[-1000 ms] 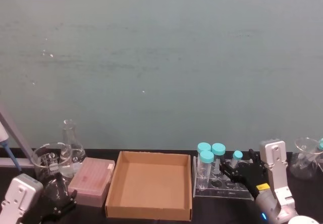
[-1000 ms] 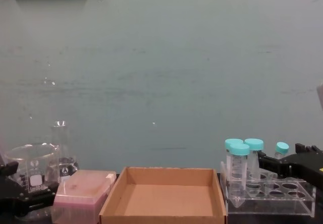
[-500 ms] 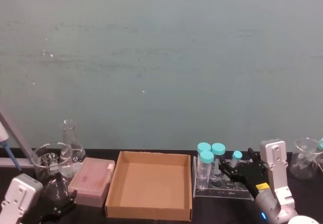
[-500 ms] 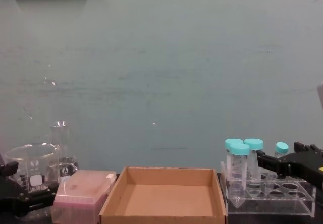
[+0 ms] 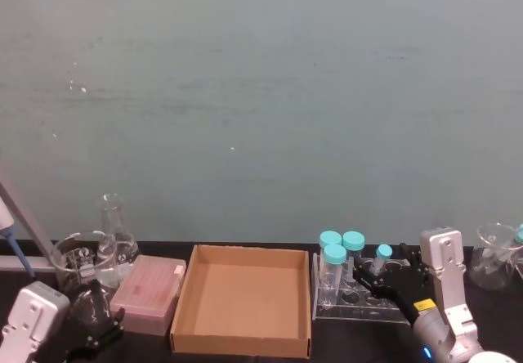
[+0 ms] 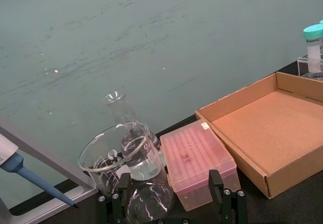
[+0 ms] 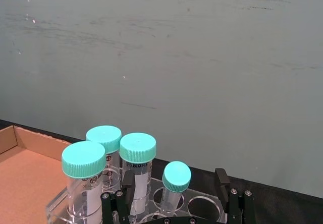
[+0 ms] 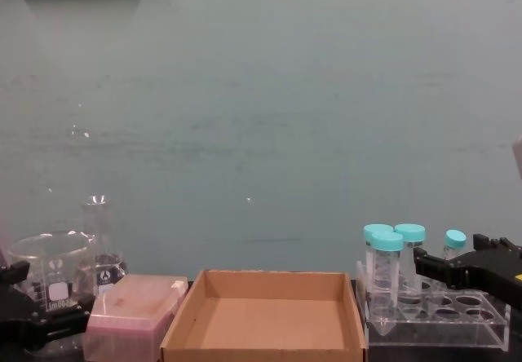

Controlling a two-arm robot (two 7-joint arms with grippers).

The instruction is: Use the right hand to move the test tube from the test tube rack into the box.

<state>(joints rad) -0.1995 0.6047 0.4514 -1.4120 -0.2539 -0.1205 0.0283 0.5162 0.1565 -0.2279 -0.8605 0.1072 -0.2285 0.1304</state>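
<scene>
My right tool (image 5: pixel 382 269) is wide open, with one finger on each side of the small test tube (image 7: pixel 176 176). It is not squeezing it. The test tube leans at a slant in the clear test tube rack (image 8: pixel 432 329), just beside the brown box (image 5: pixel 241 342). My left tool (image 6: pixel 170 204) sits open by the glass beaker (image 6: pixel 121 153).
</scene>
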